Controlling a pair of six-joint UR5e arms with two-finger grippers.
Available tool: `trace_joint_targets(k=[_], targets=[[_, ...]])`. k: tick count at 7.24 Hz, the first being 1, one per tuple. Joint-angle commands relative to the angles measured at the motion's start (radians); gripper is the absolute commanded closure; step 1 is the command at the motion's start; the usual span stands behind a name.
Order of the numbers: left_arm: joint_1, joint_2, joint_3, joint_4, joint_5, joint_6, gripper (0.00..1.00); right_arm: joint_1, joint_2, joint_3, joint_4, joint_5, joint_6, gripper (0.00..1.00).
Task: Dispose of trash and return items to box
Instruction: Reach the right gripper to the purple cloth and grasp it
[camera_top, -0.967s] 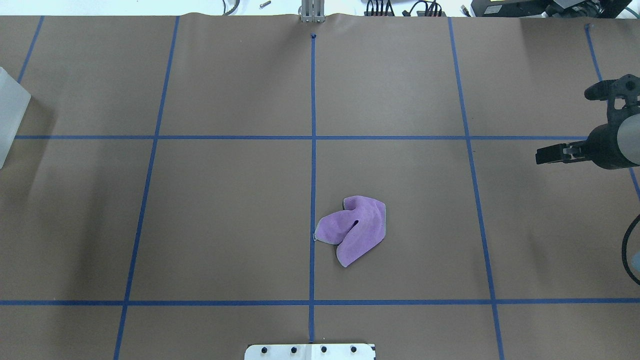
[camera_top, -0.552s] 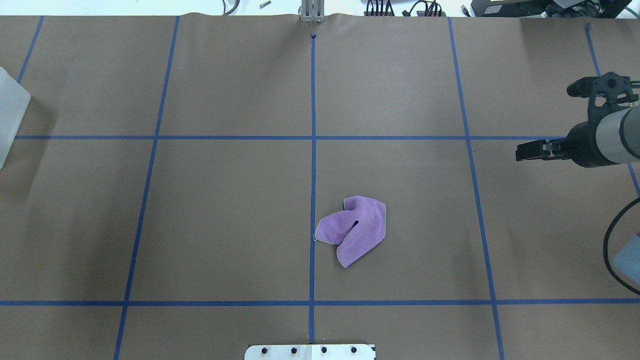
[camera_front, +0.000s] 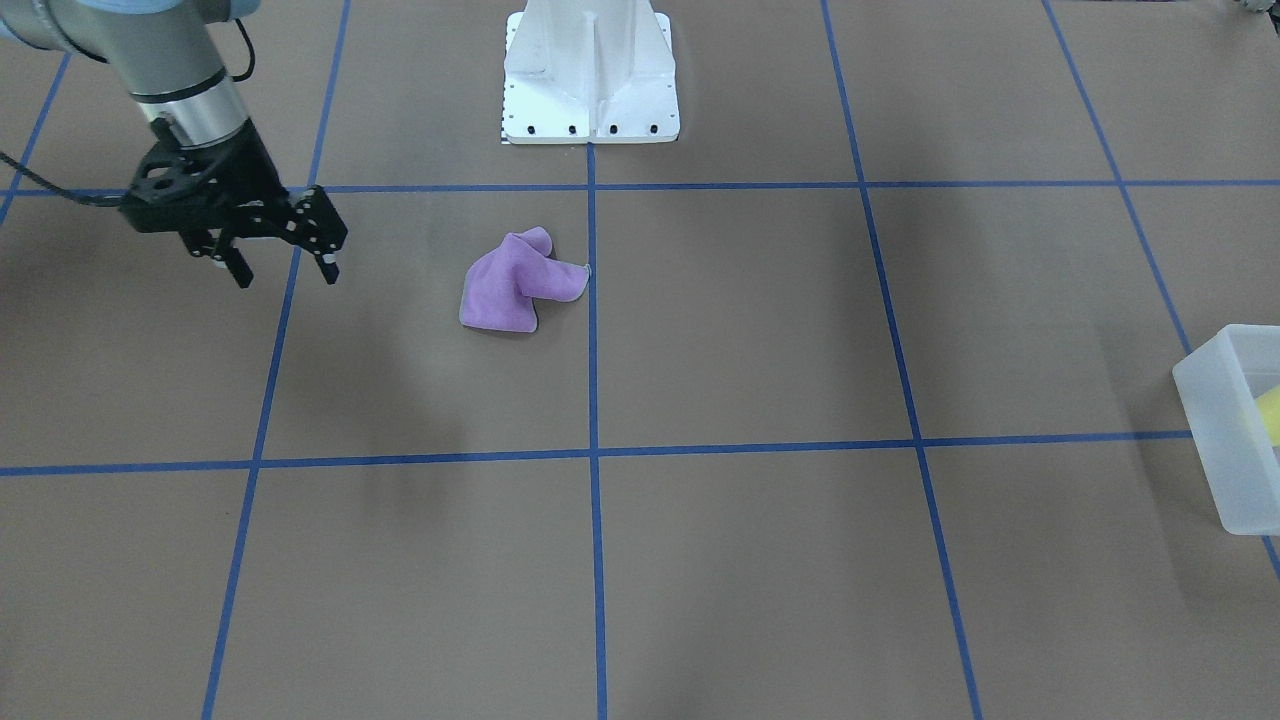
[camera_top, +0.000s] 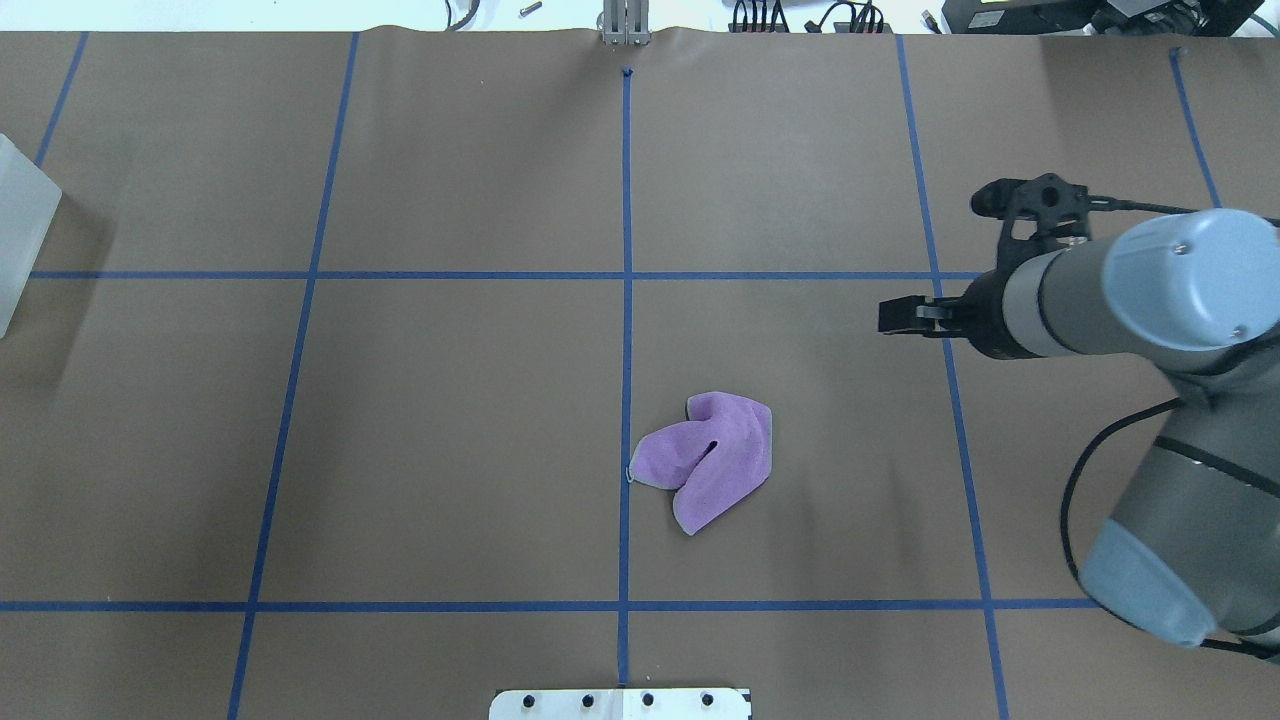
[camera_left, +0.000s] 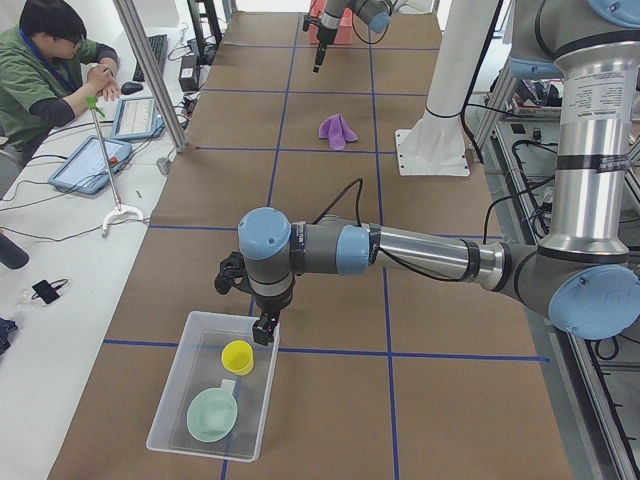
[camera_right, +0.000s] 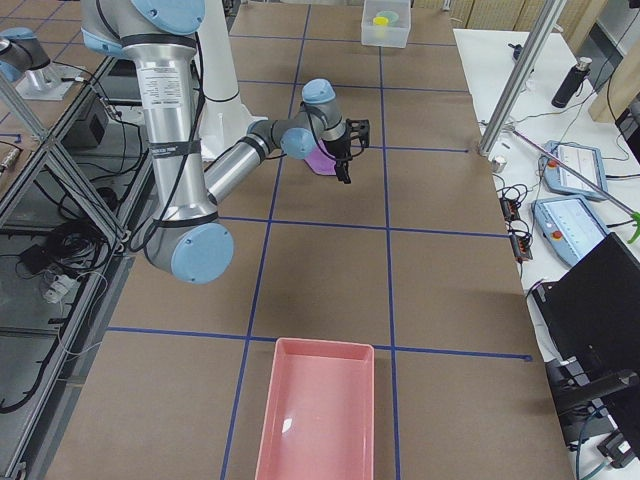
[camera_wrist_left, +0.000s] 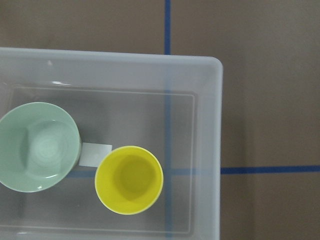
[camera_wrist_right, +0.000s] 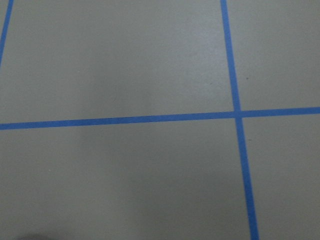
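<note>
Right gripper (camera_front: 287, 277) moved inward, jaws apart | box (camera_top: 25, 225) cut off | left gripper (camera_left: 264, 334) unclear

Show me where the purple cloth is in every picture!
Front-facing: purple cloth left of centre, below the white robot base.
Overhead: cloth near centre, above the base.
Exterior left: far up top, beside the base.
Exterior right: upper middle, partly behind the right arm.
Left wrist: not in it.
Right wrist: not in it.
Shared landmark: the white robot base.
</note>
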Motion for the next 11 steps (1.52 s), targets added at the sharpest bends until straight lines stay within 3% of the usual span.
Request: trace_joint_targets(k=[1, 3, 4, 5, 10, 11], targets=[[-0.004, 0.003, 0.003, 0.002, 0.003, 0.009, 0.01, -0.173, 0.191, -0.002, -0.212, -0.155, 0.169, 0.0], [-0.004, 0.005, 0.009, -0.001, 0.003, 0.009, 0.01, -0.326, 0.202, -0.009, -0.219, -0.286, 0.269, 0.05], [-0.004, 0.005, 0.009, -0.001, 0.003, 0.009, 0.01, -0.366, 0.201, -0.03, -0.219, -0.319, 0.32, 0.15], [-0.004, 0.005, 0.011, -0.001, 0.003, 0.011, 0.01, -0.38, 0.214, -0.058, -0.216, -0.342, 0.326, 0.28], [-0.004, 0.016, 0.011, -0.002, 0.001, 0.011, 0.01, -0.382, 0.28, -0.124, -0.214, -0.356, 0.325, 0.34], [-0.004, 0.016, 0.012, -0.002, 0.001, 0.011, 0.01, -0.382, 0.28, -0.124, -0.214, -0.374, 0.32, 0.45]])
